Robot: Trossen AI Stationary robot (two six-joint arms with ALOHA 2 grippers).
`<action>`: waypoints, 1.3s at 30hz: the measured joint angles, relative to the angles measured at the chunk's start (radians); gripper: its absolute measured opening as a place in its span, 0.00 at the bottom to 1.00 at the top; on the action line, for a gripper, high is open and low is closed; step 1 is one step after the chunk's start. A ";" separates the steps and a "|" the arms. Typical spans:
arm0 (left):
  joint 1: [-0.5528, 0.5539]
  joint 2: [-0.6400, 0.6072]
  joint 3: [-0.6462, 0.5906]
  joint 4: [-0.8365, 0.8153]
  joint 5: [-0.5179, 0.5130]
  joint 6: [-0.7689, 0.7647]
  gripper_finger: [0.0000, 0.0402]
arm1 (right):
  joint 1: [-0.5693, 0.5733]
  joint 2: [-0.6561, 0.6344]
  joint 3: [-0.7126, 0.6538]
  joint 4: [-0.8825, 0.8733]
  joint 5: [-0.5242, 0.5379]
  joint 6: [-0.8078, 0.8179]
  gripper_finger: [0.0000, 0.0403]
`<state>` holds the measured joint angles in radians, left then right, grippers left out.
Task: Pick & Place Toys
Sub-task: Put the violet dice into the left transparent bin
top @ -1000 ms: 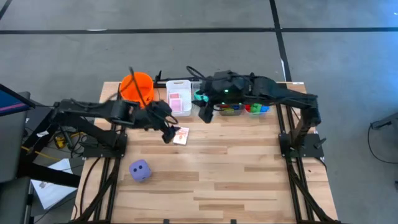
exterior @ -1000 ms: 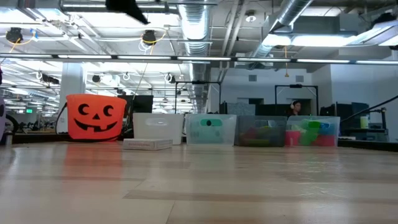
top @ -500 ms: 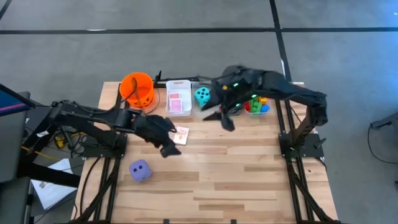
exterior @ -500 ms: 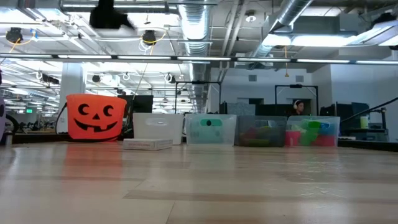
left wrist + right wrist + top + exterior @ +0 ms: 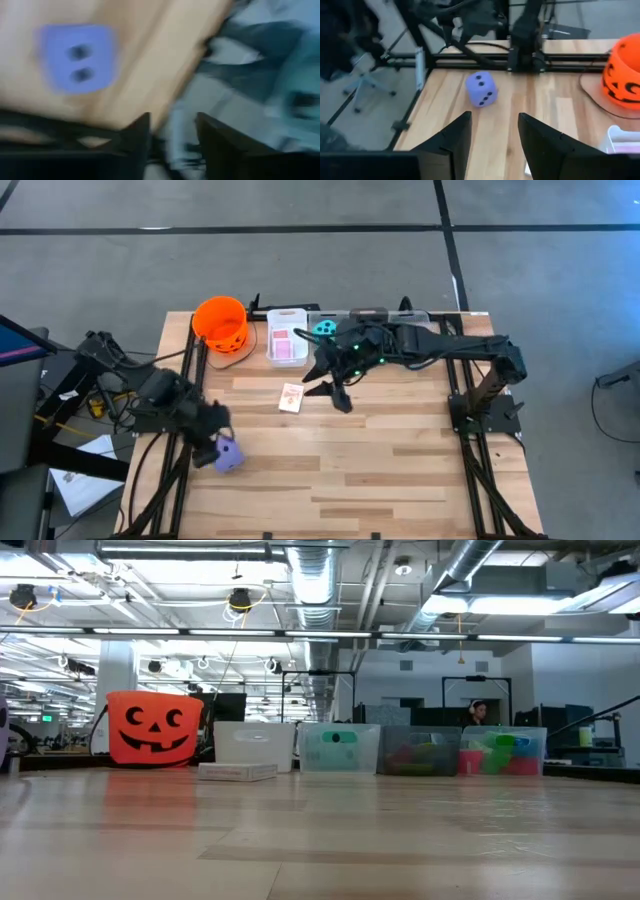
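Purple die: near the table's left front edge, just beside the left gripper, whose fingers stand slightly apart, holding nothing. Right gripper: mid-table, empty, fingers parted. Card: flat beside it; more cards in the white bin beside the bucket, teal die in the next bin.

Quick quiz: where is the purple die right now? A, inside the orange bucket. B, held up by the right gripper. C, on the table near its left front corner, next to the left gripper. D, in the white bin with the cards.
C: the purple die sits on the bare table beside the left gripper, far from the bucket and bins.
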<state>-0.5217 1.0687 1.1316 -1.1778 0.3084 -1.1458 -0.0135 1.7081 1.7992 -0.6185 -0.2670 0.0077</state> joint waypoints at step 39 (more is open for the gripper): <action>-0.288 -0.002 -0.694 0.537 -0.301 -0.378 0.00 | 0.022 0.001 -0.056 0.106 0.160 0.139 0.30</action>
<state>-0.8095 1.0663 0.4372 -0.6407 0.0070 -1.5234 0.0082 1.7092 1.7435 -0.5129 -0.1074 0.1467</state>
